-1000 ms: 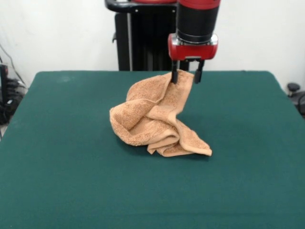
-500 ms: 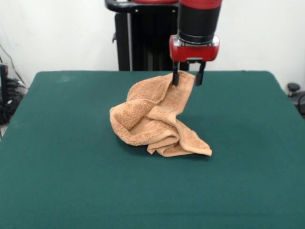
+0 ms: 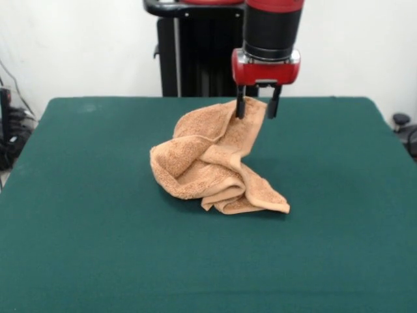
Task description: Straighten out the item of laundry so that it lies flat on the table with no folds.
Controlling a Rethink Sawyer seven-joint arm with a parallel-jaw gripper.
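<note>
The orange-tan towel (image 3: 212, 163) lies crumpled in a heap near the middle of the green table (image 3: 85, 248). One part of it is drawn up toward the far side. My gripper (image 3: 255, 109) hangs from the red and black arm above the heap's far right. Its two dark fingers (image 3: 240, 107) are wide open and hold nothing. The rest of the towel lies in thick folds, and one corner (image 3: 277, 205) lies flat on the table at the front right.
The robot's black pedestal (image 3: 189, 52) stands behind the table's far edge. Cables and dark gear (image 3: 10, 130) sit off the table's left side, and a dark object (image 3: 404, 127) sits off its right side.
My gripper has shifted very slightly to the right. The towel keeps the same shape and place.
</note>
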